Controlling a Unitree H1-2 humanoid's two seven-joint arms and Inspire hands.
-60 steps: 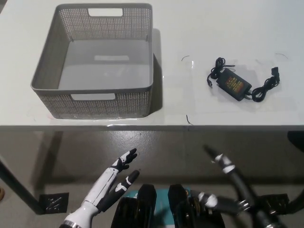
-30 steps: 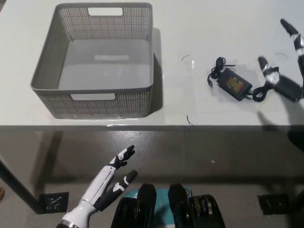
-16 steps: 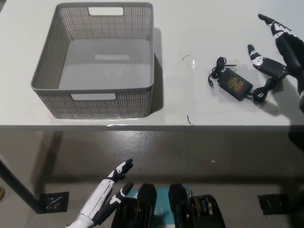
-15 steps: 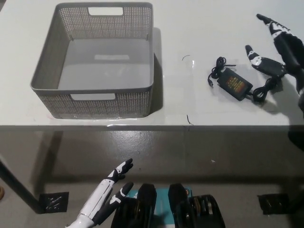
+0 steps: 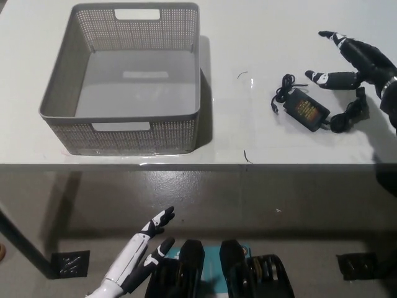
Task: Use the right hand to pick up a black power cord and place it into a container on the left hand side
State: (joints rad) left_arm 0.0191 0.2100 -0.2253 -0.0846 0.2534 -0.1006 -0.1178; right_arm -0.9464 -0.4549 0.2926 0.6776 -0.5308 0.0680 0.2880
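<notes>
The black power cord [image 5: 307, 107], an adapter brick with coiled cables at both ends, lies on the white table [image 5: 248, 37] at the right. My black right hand [image 5: 355, 62] hovers open over the cord's right end, fingers spread and pointing left. Nothing is held in it. A grey perforated container [image 5: 124, 77] stands empty on the table's left part. My white left hand [image 5: 139, 251] rests open below the table's front edge at the lower left.
The table's front edge [image 5: 198, 165] runs across the middle of the picture, with grey floor below it. A few short dark marks [image 5: 246, 155] show on the tabletop between container and cord.
My right hand rose and moved forward from the lower right of the view to over the cord's right end. The left hand sank slightly lower.
</notes>
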